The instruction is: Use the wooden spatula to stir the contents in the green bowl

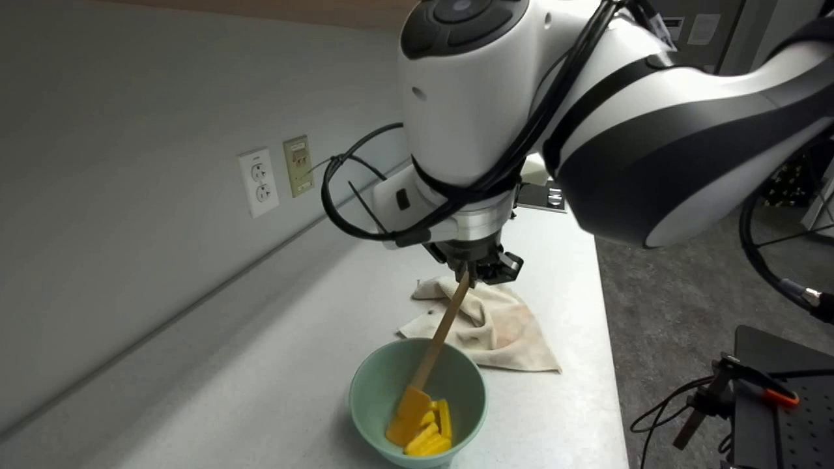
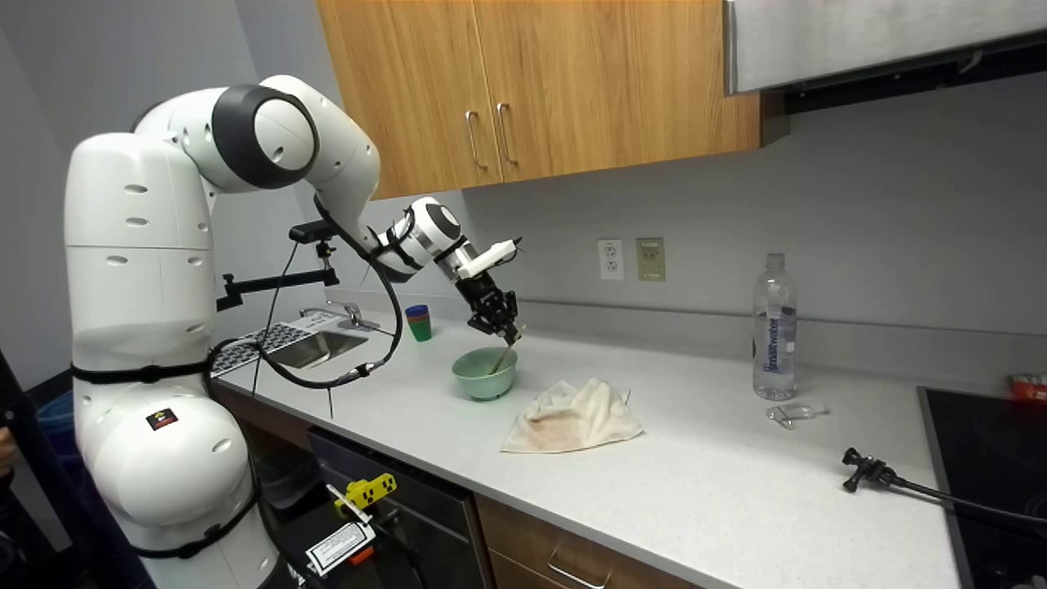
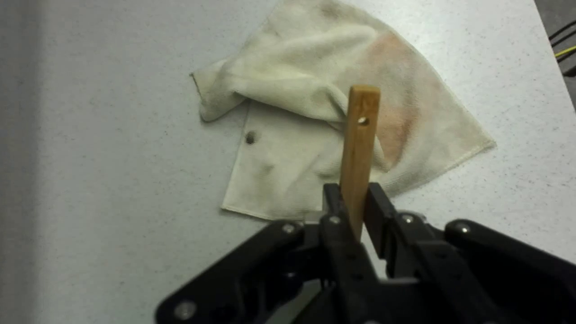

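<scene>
The spatula point(image 1: 434, 352) is pinched in our gripper point(image 3: 354, 198), the tip of its handle point(image 3: 358, 150) jutting past the jaws in the wrist view. In an exterior view it slants down into the bowl point(image 1: 378, 384), its blade point(image 1: 408, 417) lying beside the strips point(image 1: 430, 444) and overlapping some of them. We judge stirring to be the step in hand. We should trace slow, rounded strokes at a steady height, letting the blade slide under the strips and turn them over, without bearing down (whether it touches the base, we cannot tell). Held so far up, the spatula may twist in our grip, so light strokes seem wise. The bowl has nothing visible bracing it; we would do best not to push its side, or it may slide toward the cloth point(image 1: 502, 329).
</scene>
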Controlling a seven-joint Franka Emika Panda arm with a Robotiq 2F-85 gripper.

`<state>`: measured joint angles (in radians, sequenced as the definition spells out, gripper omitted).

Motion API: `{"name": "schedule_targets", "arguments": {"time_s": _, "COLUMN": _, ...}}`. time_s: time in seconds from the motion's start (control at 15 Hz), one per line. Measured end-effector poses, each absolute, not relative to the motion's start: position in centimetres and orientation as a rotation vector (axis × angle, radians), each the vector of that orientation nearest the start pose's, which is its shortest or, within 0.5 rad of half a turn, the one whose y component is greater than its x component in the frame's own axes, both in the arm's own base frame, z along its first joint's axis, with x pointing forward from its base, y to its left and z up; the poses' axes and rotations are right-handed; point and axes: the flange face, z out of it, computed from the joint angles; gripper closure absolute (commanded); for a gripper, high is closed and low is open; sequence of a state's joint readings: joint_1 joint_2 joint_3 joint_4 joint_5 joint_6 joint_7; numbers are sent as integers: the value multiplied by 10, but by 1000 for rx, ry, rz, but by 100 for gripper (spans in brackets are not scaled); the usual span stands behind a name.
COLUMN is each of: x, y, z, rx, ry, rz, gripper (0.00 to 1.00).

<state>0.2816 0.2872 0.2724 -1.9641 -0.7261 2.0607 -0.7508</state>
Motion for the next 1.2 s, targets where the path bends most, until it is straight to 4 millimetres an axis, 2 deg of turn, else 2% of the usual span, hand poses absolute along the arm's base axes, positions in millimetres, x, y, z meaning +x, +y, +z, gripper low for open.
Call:
{"name": "schedule_targets", "arguments": {"time_s": 0.2, "x": 520, "y": 281, "z": 307, "rx": 1788, "ry": 2018, "rz": -323, "gripper": 96}}
{"name": "schedule_targets", "arguments": {"time_s": 0.53, "x": 521, "y": 279, "z": 305, "rx": 1832, "ry": 2013, "rz": -329, "gripper": 96}}
{"name": "schedule_targets", "arguments": {"time_s": 0.87, "x": 526, "y": 273, "z": 312, "rx": 1868, "ry": 1943, "rz": -291, "gripper": 96}}
{"name": "schedule_targets", "arguments": {"time_s": 1.2, "x": 529, "y": 267, "z": 334, "rx": 1894, "ry": 1927, "rz": -252, "gripper": 96}}
